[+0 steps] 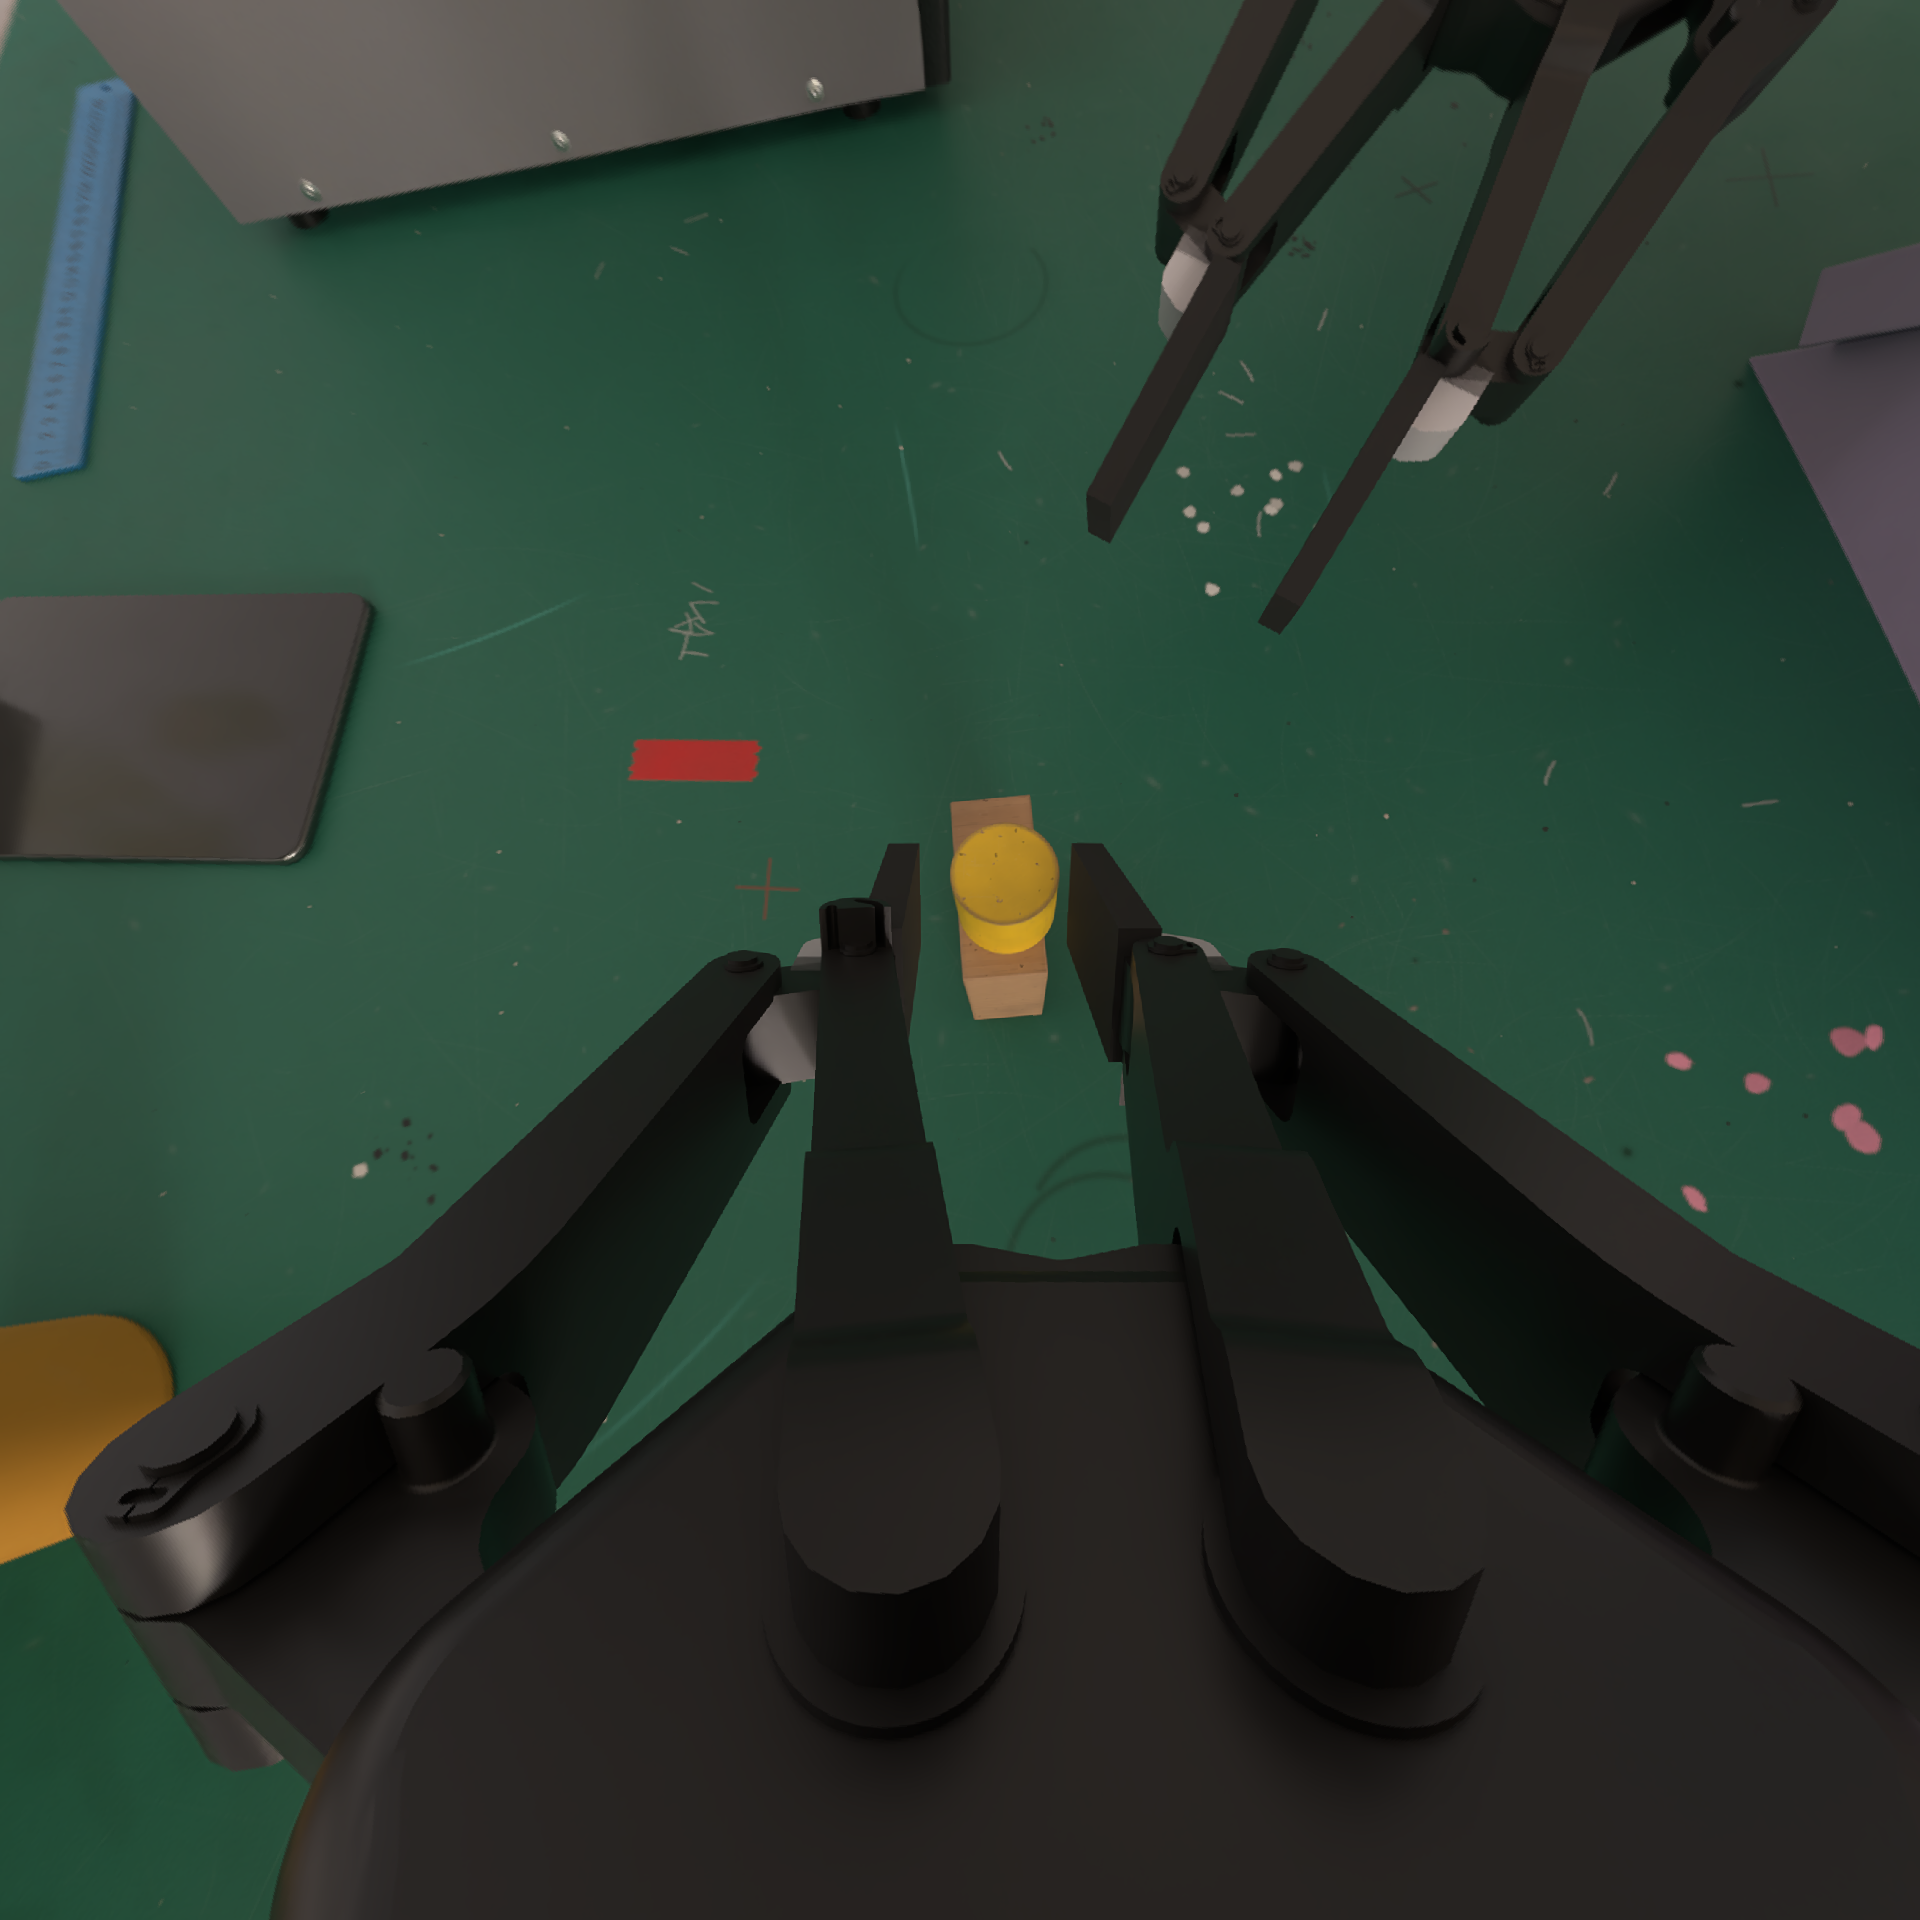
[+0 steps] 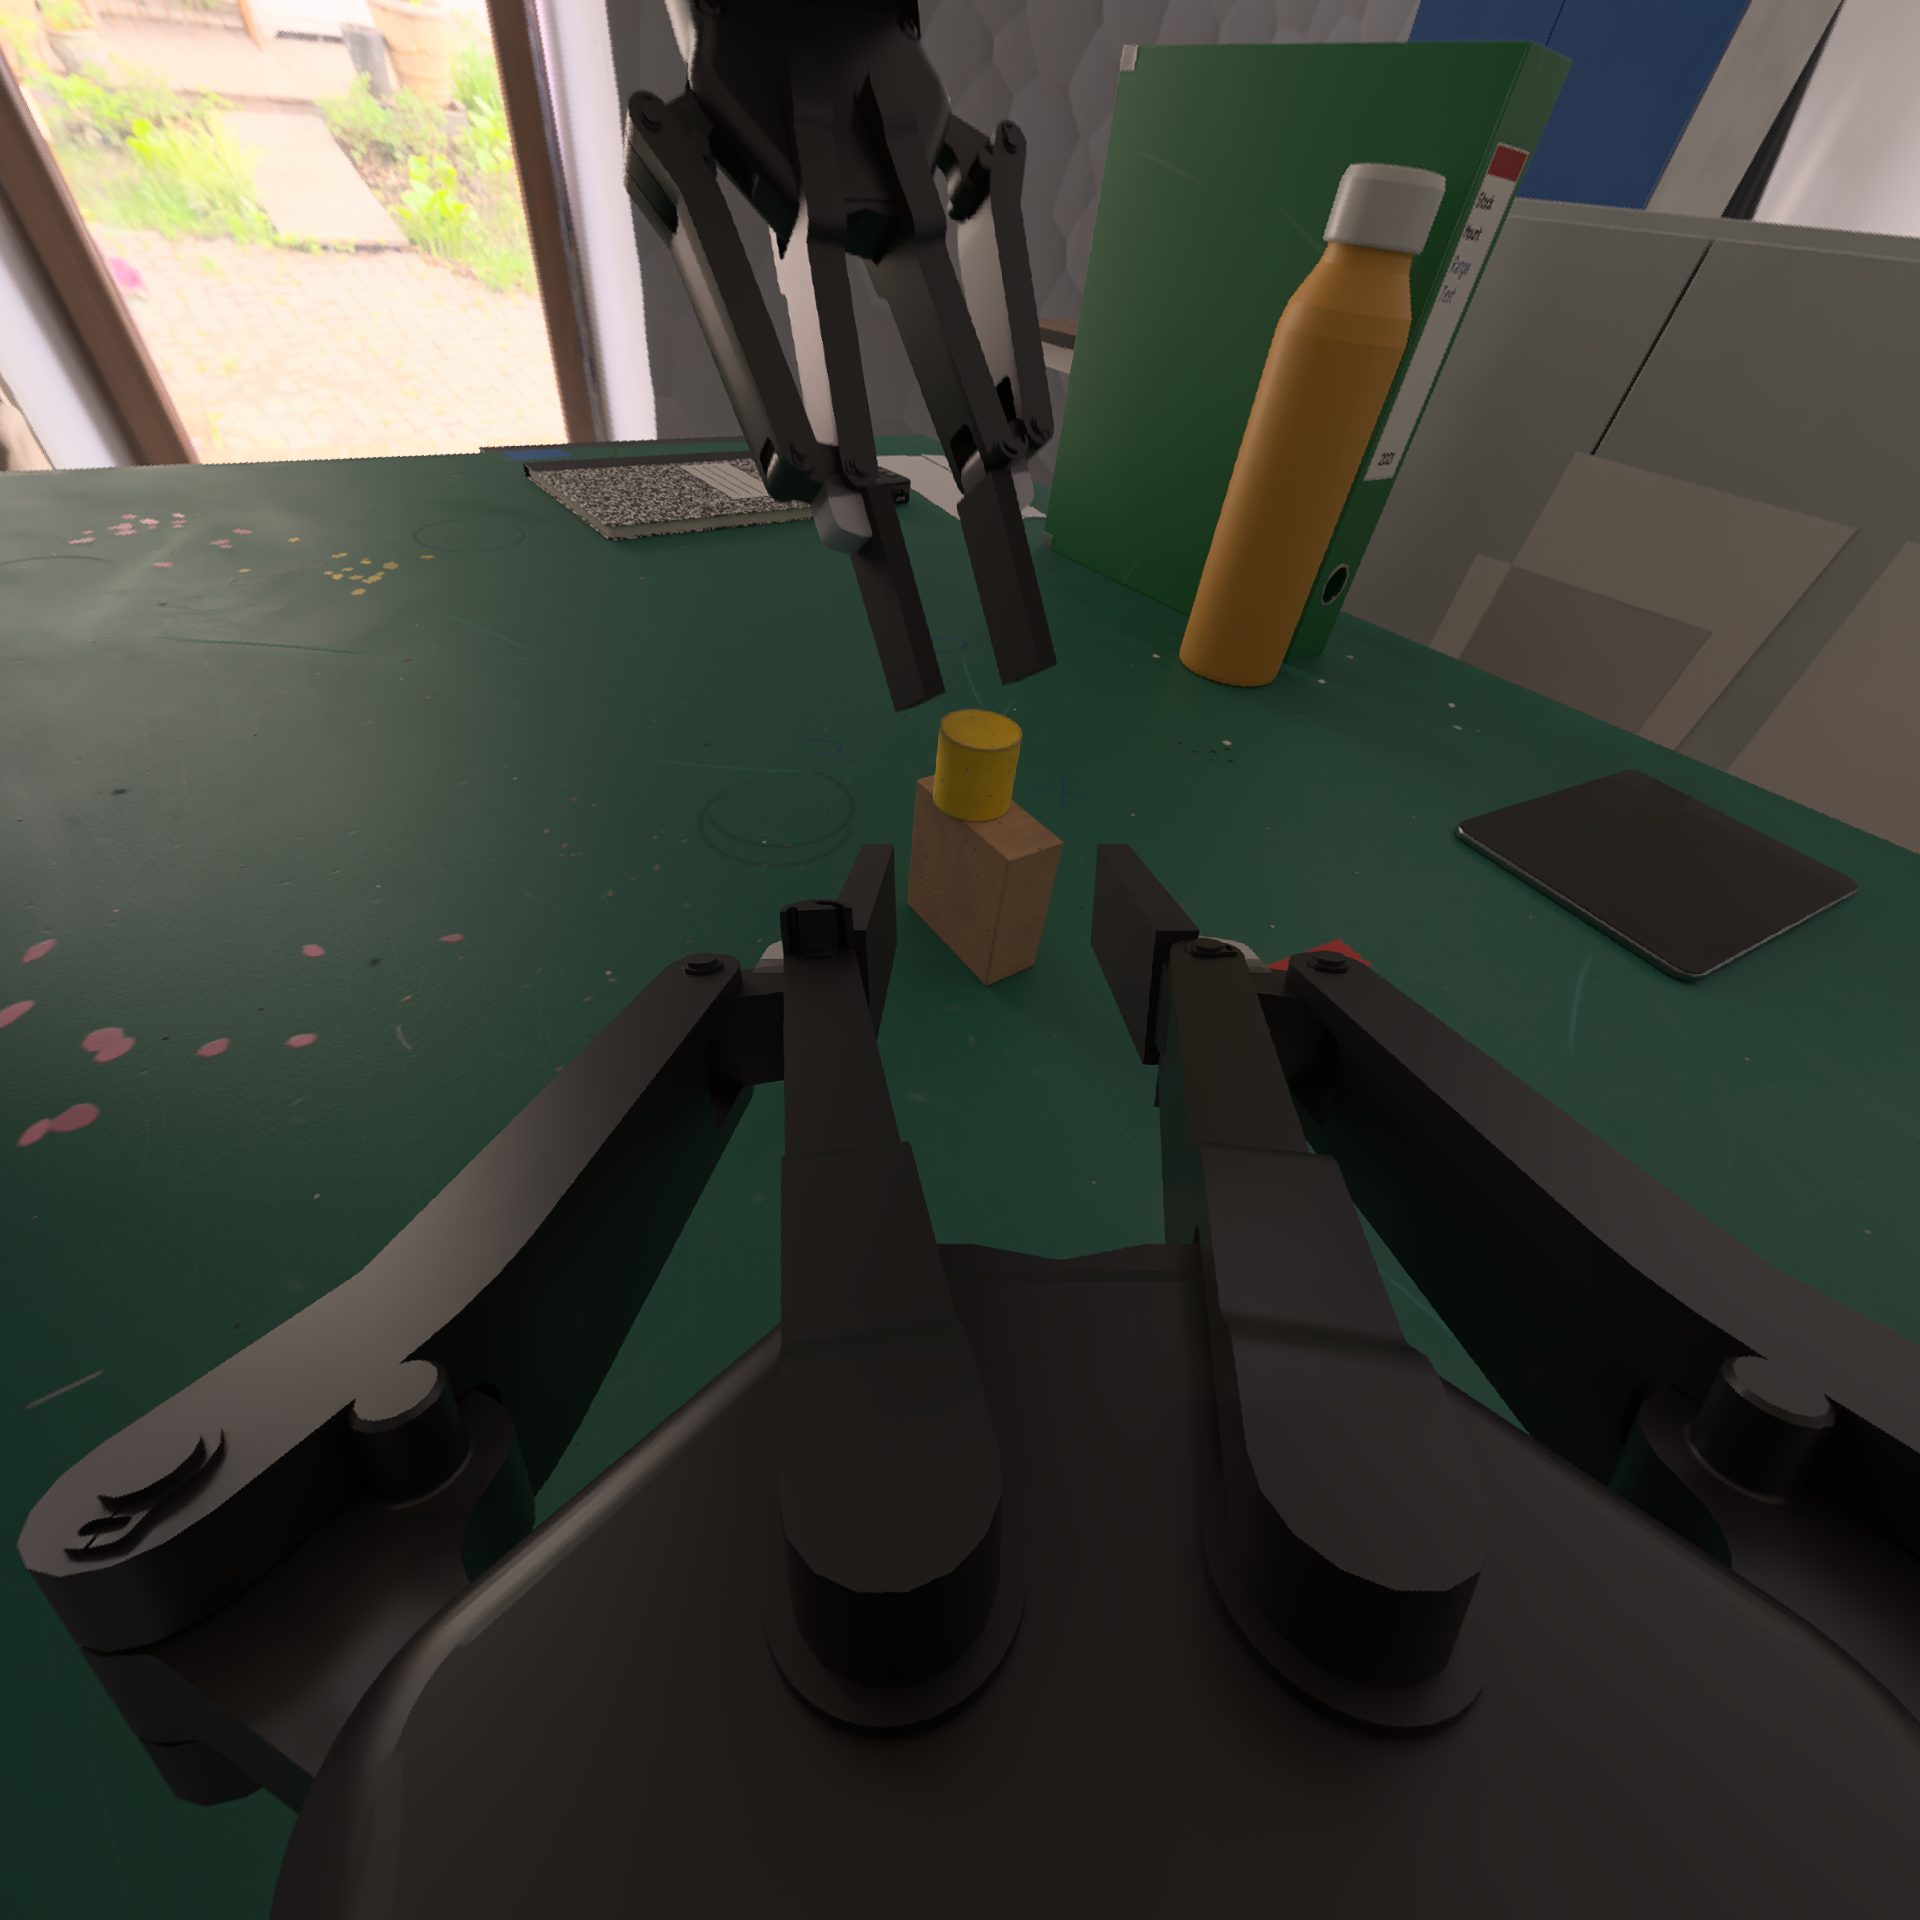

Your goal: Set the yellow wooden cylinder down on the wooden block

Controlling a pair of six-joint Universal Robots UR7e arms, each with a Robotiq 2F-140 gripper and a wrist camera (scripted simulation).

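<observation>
The yellow wooden cylinder [image 1: 1005, 894] stands upright on top of the light wooden block [image 1: 1003, 982], which rests on the green table. My left gripper [image 1: 995, 868] is open and hangs just above the cylinder, one finger on each side, with gaps showing. In the right wrist view the cylinder [image 2: 977, 769] sits at the far end of the block [image 2: 987, 894], and the left gripper [image 2: 974, 677] hovers clear above it. My right gripper [image 2: 997, 904] is open and empty, a short way back from the block. It also shows in the left wrist view [image 1: 1189, 566].
A blue ruler [image 1: 73, 281] and a grey box [image 1: 520, 94] lie at the far left. A black pad [image 2: 1657, 873], a strip of red tape [image 1: 694, 761], an orange bottle [image 2: 1299, 436], a green binder [image 2: 1226, 312] and a speckled notebook [image 2: 665, 488] surround the block.
</observation>
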